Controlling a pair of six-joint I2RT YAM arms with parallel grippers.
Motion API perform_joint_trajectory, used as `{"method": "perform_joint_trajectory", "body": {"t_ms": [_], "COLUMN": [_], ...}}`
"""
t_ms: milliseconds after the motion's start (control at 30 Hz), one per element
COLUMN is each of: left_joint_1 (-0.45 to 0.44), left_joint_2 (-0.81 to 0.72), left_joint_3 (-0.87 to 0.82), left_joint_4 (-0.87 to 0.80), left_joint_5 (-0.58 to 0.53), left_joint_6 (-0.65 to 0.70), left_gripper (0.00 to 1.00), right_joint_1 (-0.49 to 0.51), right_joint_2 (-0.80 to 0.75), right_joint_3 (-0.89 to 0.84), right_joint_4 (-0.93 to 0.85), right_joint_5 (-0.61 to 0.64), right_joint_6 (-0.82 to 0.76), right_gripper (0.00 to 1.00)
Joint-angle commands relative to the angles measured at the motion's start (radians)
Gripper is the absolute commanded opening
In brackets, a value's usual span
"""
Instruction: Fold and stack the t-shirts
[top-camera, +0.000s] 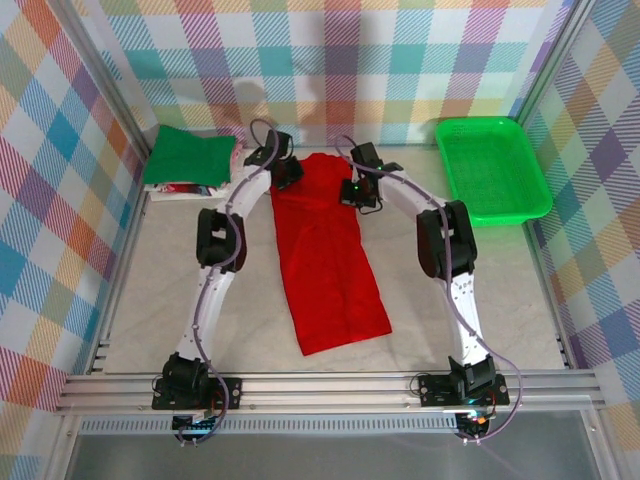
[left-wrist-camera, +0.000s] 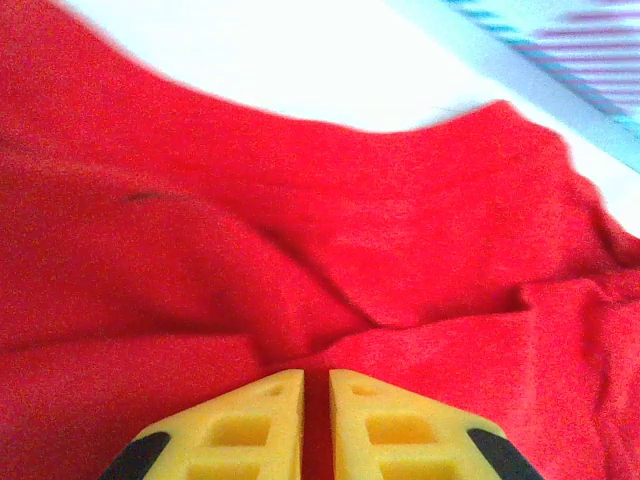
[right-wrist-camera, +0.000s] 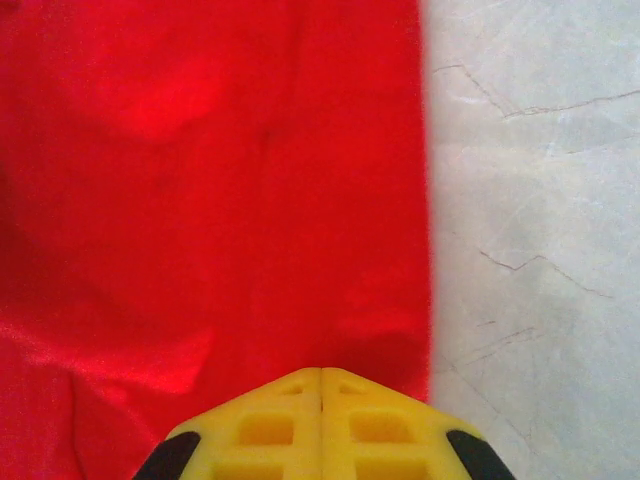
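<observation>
The red t-shirt (top-camera: 325, 255) lies as a long narrow strip down the middle of the table. Both grippers are at its far end. My left gripper (top-camera: 288, 172) is at the far left corner; in the left wrist view the gripper (left-wrist-camera: 316, 375) has its jaws almost together, with red t-shirt (left-wrist-camera: 300, 230) cloth pinched in the thin slit and creases running toward it. My right gripper (top-camera: 358, 192) sits over the shirt's right edge; up close the gripper (right-wrist-camera: 321, 370) is fully shut above flat red t-shirt (right-wrist-camera: 220, 180) cloth. A folded dark green t-shirt (top-camera: 192, 155) tops whitish/pink ones (top-camera: 185, 187) at the back left.
A bright green mesh basket (top-camera: 492, 165) stands at the back right. Bare marbled tabletop (right-wrist-camera: 540, 220) flanks the shirt on both sides. Checked walls close in the back and sides, and a metal rail (top-camera: 330, 385) runs along the near edge.
</observation>
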Motion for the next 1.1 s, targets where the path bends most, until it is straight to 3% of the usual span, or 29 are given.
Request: {"method": "perform_joint_trajectory", "body": {"t_ms": [0,200,300,400,467,567,633,800,900,1067], "left_joint_1": [-0.064,-0.078,-0.073,-0.067,-0.067,-0.067,-0.067,-0.067,-0.064,-0.062], "left_joint_2": [0.072,0.002,-0.06,-0.158,-0.252,-0.423,-0.543,-0.697,-0.686,-0.612], "left_joint_3": [0.129,0.112,0.11,0.064,-0.039,-0.331,-0.55,-0.893,-0.937,-0.871], "left_joint_4": [-0.082,-0.04,-0.051,-0.067,-0.042,0.069,0.172,0.293,0.285,0.24], "left_joint_5": [0.173,0.233,0.195,0.11,0.046,-0.05,-0.079,-0.094,-0.088,-0.069], "left_joint_6": [0.089,0.147,0.145,0.128,0.108,0.055,0.012,-0.057,-0.055,-0.023], "left_gripper": [0.16,0.18,0.29,0.32,0.33,0.37,0.38,0.37,0.34,0.3], "right_joint_1": [-0.028,-0.037,-0.041,-0.04,-0.04,-0.039,-0.039,-0.051,-0.065,-0.074], "right_joint_2": [-0.144,-0.302,-0.288,-0.207,-0.17,-0.096,-0.036,0.107,0.177,0.245], "right_joint_3": [-0.097,-0.289,-0.261,-0.152,-0.122,-0.042,0.029,0.207,0.286,0.362], "right_joint_4": [0.074,0.181,0.182,0.108,0.11,0.082,0.041,-0.055,-0.072,-0.107], "right_joint_5": [-0.001,0.061,0.004,-0.076,-0.115,-0.168,-0.195,-0.18,-0.217,-0.235], "right_joint_6": [0.06,0.063,0.016,-0.02,-0.039,-0.073,-0.095,-0.084,-0.041,0.006], "right_gripper": [0.05,0.06,0.06,0.06,0.05,0.04,0.04,0.04,0.04,0.03]}}
